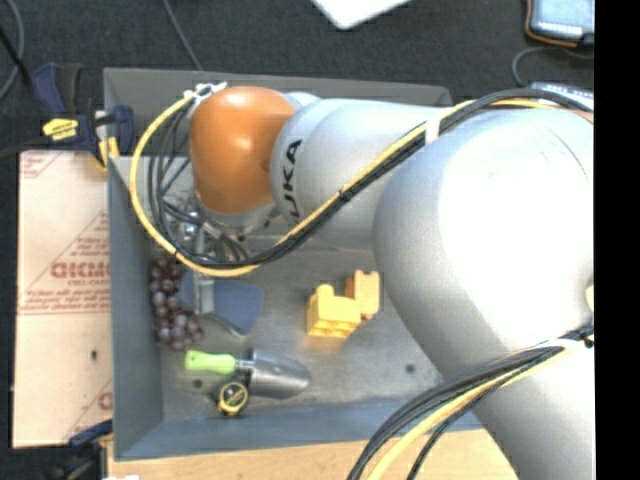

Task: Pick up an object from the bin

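Camera view.

Arm (480,228): reaches in from right, covers upper and right part of bin (135,368). Orange cover (235,148) at wrist, over bin's upper left. Black and yellow cables (150,158) looped round cover on its left and lower sides.

Gripper (203,240): sits under cover, near left wall, mostly hidden by cover and cables. Open or closed: cannot tell.

Grapes (168,303): dark purple bunch, lies against left wall, directly below gripper in view and nearest to it.

Blue piece (238,306): flat, grey-blue, just right of grapes, also close under gripper. Contact between gripper and either thing: cannot tell.

Yellow block (340,308): stepped shape, rests mid-floor, right of blue piece and apart from it, close to arm's lower edge.

Trowel (250,368): green handle to left, grey metal blade to right, lies flat near front wall, below blue piece.

Ring (232,398): small, yellow and black, just below trowel where handle meets blade. Touching or merely beside: cannot tell.
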`<state>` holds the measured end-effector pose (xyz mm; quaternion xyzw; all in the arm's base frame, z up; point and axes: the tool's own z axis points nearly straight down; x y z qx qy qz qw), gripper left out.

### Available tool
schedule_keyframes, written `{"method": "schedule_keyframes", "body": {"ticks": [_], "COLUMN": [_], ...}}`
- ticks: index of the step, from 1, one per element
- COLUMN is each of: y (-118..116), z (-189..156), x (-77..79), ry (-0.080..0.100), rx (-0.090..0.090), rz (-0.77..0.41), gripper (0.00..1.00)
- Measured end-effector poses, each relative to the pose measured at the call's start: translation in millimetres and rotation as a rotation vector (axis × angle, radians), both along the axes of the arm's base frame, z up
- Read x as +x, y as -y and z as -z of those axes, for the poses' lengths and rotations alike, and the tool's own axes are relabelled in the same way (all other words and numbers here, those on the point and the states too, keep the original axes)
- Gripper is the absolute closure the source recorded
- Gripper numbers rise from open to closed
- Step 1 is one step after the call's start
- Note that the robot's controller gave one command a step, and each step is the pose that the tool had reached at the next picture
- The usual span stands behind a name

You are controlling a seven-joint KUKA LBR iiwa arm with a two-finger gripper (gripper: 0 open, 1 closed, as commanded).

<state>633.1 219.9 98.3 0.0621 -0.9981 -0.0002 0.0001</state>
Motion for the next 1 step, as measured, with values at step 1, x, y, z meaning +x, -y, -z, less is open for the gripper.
{"method": "schedule_keyframes", "body": {"ticks": [1], "y": [-1.3], "z": [5.2], "x": [2.9], "ry": [0.007], "rx": [0.001], "rz": [-0.192], "gripper": [0.0]}}
